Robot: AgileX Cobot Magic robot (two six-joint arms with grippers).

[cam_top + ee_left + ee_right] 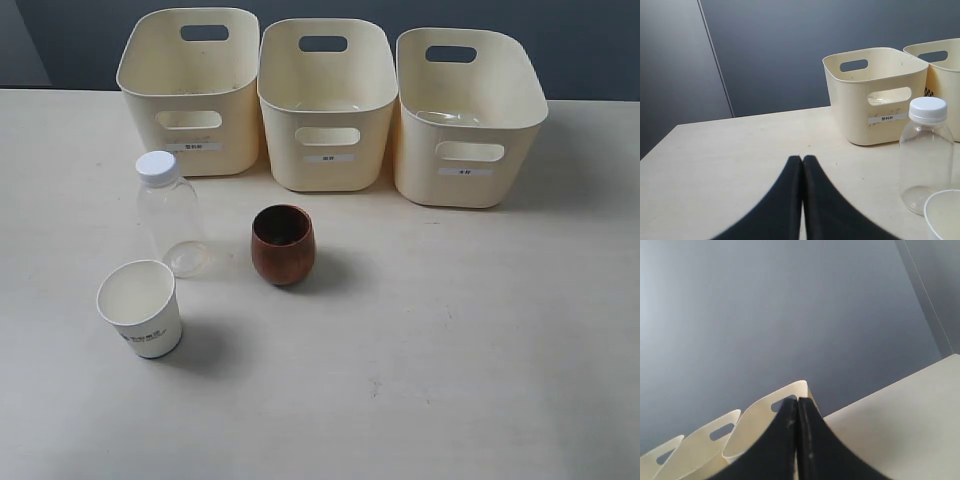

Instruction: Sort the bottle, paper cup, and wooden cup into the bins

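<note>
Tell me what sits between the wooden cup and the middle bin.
Nothing. In the exterior view, only bare table separates the wooden cup from the middle bin. The bottle stands off to the cup's side, not in that gap.

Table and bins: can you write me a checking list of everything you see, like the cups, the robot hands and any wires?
Surface: pale table, a few faint specks, nothing spilled.
Bottle: upright, white cap on, looks empty.
Paper cup: upright, open top, in front of the bottle.
Wooden cup: upright, right of the bottle.
Bins: left bin, middle bin, right bin in a row at the back, each labelled; nothing seen inside.
Clutter: nothing seen.
Left gripper: shut, holding nothing, above the table.
Right gripper: shut, holding nothing.
Cables: nothing seen.
Surroundings: dark grey wall behind the table.
</note>
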